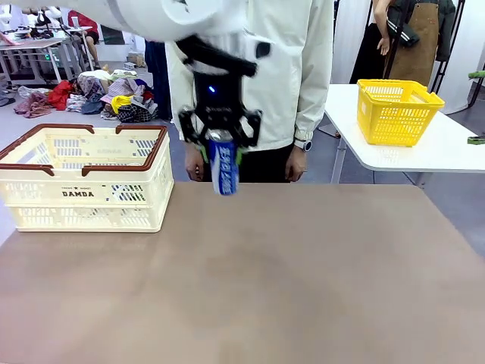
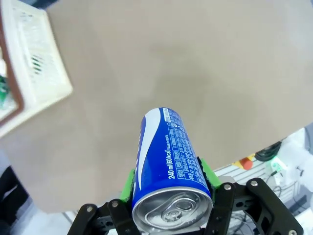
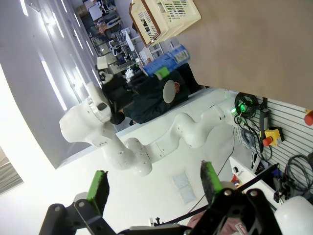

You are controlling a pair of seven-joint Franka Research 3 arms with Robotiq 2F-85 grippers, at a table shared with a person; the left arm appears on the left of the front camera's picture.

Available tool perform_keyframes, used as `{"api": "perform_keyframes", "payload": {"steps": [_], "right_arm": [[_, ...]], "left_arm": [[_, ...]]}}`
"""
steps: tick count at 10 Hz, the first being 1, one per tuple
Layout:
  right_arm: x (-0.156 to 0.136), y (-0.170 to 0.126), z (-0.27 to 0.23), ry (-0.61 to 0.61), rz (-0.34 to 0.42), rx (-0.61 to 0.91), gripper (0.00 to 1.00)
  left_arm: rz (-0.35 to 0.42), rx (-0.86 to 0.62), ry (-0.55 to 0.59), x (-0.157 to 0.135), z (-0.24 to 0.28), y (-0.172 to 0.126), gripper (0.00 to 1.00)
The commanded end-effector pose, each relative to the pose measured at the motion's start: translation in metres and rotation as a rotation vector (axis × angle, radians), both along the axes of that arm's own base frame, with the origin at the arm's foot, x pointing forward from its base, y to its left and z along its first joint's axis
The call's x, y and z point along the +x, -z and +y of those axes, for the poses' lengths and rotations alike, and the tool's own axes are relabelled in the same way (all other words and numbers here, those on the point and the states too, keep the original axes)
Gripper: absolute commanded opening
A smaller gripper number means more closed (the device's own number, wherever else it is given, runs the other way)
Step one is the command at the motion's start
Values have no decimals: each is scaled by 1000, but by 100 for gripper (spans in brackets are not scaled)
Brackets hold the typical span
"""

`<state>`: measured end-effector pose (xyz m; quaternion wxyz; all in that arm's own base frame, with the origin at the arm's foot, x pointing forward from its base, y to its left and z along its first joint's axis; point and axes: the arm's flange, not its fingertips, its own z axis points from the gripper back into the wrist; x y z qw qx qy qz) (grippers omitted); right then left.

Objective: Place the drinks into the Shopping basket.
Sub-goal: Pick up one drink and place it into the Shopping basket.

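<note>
My left gripper (image 1: 221,145) hangs above the far middle of the brown table, shut on a blue-and-white drink can (image 1: 223,167) that points downward. In the left wrist view the can (image 2: 168,166) sits between the green pads (image 2: 204,172), silver top toward the camera. The cream Shopping basket (image 1: 87,179) with a brown rim stands at the table's far left, apart from the can; its corner (image 2: 34,73) appears in the left wrist view. My right gripper (image 3: 154,183) is open with nothing between its fingers, away from the table.
A person in a white jacket (image 1: 292,68) stands at the far edge behind the can. A yellow basket (image 1: 398,110) sits on a white side table (image 1: 447,152) at the right. The brown table (image 1: 265,280) spreads bare in front.
</note>
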<state>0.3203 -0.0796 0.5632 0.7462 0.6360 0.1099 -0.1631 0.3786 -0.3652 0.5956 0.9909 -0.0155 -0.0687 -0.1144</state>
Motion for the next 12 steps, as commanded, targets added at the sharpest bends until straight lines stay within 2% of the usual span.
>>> {"api": "perform_keyframes", "payload": {"steps": [1,4,5,7,9,12], "right_arm": [[1,-4,-1,-3,-6,14,100],[1,-4,-1,-3,-6,14,100],[1,-4,-1,-3,-6,14,100],[1,-4,-1,-3,-6,14,100],[1,-4,-1,-3,-6,14,100],[1,-4,-1,-3,-6,14,100]], "left_arm": [[-41,-79,79,34,82,-45,0],[-138,-226,44,60,219,-82,0],[-175,-233,-47,67,251,-76,0],[-221,-210,-197,76,284,-43,0],[-221,-203,-246,87,297,-3,0],[-90,-246,-238,101,290,49,0]]}}
